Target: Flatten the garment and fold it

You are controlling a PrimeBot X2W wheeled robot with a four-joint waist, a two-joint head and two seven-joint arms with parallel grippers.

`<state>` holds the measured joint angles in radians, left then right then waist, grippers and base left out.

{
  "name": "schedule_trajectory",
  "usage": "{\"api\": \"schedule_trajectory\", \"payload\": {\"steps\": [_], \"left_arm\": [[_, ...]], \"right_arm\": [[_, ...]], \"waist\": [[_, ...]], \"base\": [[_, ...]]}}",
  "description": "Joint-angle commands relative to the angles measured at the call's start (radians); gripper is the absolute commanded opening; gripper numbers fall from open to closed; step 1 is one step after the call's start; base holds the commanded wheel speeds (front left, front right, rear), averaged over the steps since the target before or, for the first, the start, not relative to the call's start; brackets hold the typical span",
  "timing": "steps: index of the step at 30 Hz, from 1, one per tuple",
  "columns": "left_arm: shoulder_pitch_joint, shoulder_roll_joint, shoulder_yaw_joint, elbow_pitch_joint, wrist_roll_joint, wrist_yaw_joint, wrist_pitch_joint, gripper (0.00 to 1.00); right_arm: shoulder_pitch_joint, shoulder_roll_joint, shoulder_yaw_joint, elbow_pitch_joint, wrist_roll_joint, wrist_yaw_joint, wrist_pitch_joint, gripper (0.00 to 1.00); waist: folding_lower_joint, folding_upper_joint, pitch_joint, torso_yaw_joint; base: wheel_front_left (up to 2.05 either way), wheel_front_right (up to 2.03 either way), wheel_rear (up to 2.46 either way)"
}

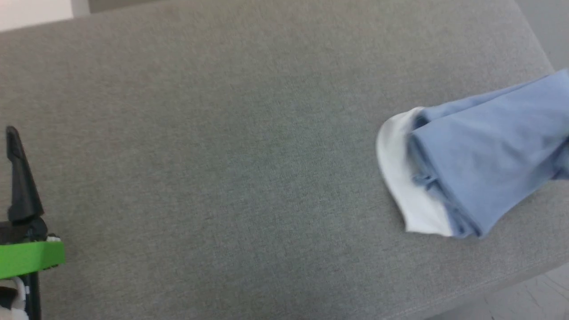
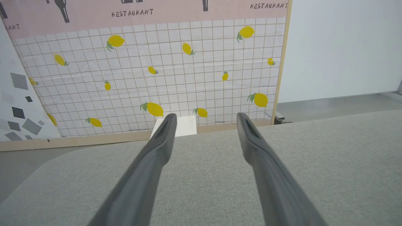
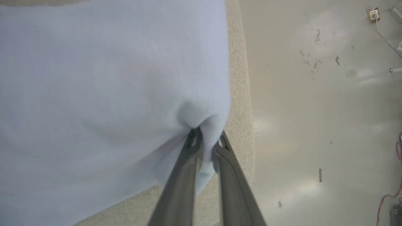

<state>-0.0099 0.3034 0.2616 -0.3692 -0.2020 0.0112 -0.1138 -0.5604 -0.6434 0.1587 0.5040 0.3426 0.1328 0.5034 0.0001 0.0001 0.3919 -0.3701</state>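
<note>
The garment [image 1: 484, 155] is a light blue T-shirt with a white band at its left edge, bunched at the right side of the grey cushioned surface [image 1: 222, 146] and running out of the head view. In the right wrist view the pale fabric [image 3: 110, 88] spreads wide, and my right gripper [image 3: 205, 138] is shut on a pinched fold of it near the cushion's edge. My left gripper [image 2: 204, 121] stands open above bare cushion, nothing between its fingers; one dark finger [image 1: 18, 173] shows at the head view's far left, far from the garment.
The cushion's right edge [image 3: 240, 94] drops to a pale floor [image 3: 314, 110]. Beyond the cushion's far edge stands a board with a lemon-patterned grid sheet [image 2: 157, 72]. A white wall [image 2: 342, 47] rises to its right.
</note>
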Motion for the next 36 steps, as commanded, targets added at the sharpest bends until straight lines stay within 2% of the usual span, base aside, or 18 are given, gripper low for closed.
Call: {"api": "schedule_trajectory", "payload": {"steps": [1, 7, 8, 9, 10, 14, 17, 25, 28, 32, 36], "left_arm": [[-0.019, 0.017, 0.011, -0.016, 0.009, 0.005, 0.010, 1.00], [-0.023, 0.035, 0.030, -0.051, 0.001, 0.009, 0.035, 1.00], [-0.022, 0.035, 0.030, -0.052, 0.000, 0.010, 0.035, 1.00], [-0.022, 0.034, 0.029, -0.051, -0.001, 0.011, 0.034, 1.00], [-0.021, 0.033, 0.029, -0.049, -0.001, 0.012, 0.034, 1.00], [-0.021, 0.027, 0.021, -0.033, -0.004, 0.015, 0.025, 1.00], [-0.021, 0.019, 0.013, -0.017, -0.005, 0.018, 0.013, 1.00], [-0.017, -0.025, -0.008, 0.060, -0.023, 0.029, -0.046, 1.00], [-0.014, -0.043, -0.019, 0.101, -0.031, 0.031, -0.068, 1.00], [0.001, -0.065, -0.039, 0.151, -0.031, 0.036, -0.080, 1.00], [0.014, -0.081, -0.054, 0.189, -0.025, 0.045, -0.088, 1.00]], "right_arm": [[-0.037, 0.014, -0.047, 0.036, -0.017, -0.002, -0.019, 0.00], [-0.101, 0.053, -0.240, 0.173, -0.123, -0.002, -0.048, 0.00], [-0.107, 0.059, -0.269, 0.190, -0.141, -0.002, -0.044, 0.06], [-0.111, 0.066, -0.298, 0.206, -0.166, -0.002, -0.037, 0.41], [-0.114, 0.069, -0.324, 0.216, -0.188, -0.002, -0.031, 1.00], [-0.134, 0.097, -0.415, 0.200, -0.270, -0.002, -0.040, 1.00], [-0.149, 0.113, -0.435, 0.154, -0.297, -0.002, -0.052, 1.00], [-0.196, 0.185, -0.407, -0.095, -0.215, -0.002, -0.209, 1.00], [-0.197, 0.253, -0.407, -0.216, -0.142, -0.002, -0.312, 1.00], [-0.165, 0.341, -0.378, -0.365, -0.102, -0.002, -0.428, 1.00], [-0.100, 0.425, -0.327, -0.479, -0.128, -0.002, -0.524, 1.00]], "waist": [[-0.0001, -0.0001, 0.125, -0.030], [-0.0001, -0.0001, 0.178, 0.000], [-0.0001, -0.0001, 0.180, 0.004], [-0.0001, -0.0001, 0.181, 0.008], [-0.0001, -0.0001, 0.181, 0.010], [-0.0001, -0.0001, 0.165, 0.020], [-0.0001, -0.0001, 0.141, 0.025], [-0.0001, -0.0001, 0.020, 0.059], [-0.0001, -0.0001, -0.036, 0.086], [-0.0001, -0.0001, -0.106, 0.130], [-0.0001, -0.0001, -0.167, 0.176]], "base": [[0.00, 0.00, 0.00], [0.00, 0.00, 0.00], [0.00, 0.00, 0.00], [0.00, 0.00, 0.00], [0.00, 0.00, 0.00], [0.00, 0.00, 0.00], [0.00, 0.00, 0.00], [0.00, 0.00, 0.00], [0.00, 0.00, 0.00], [0.00, 0.00, 0.00], [0.00, 0.00, 0.00]]}}
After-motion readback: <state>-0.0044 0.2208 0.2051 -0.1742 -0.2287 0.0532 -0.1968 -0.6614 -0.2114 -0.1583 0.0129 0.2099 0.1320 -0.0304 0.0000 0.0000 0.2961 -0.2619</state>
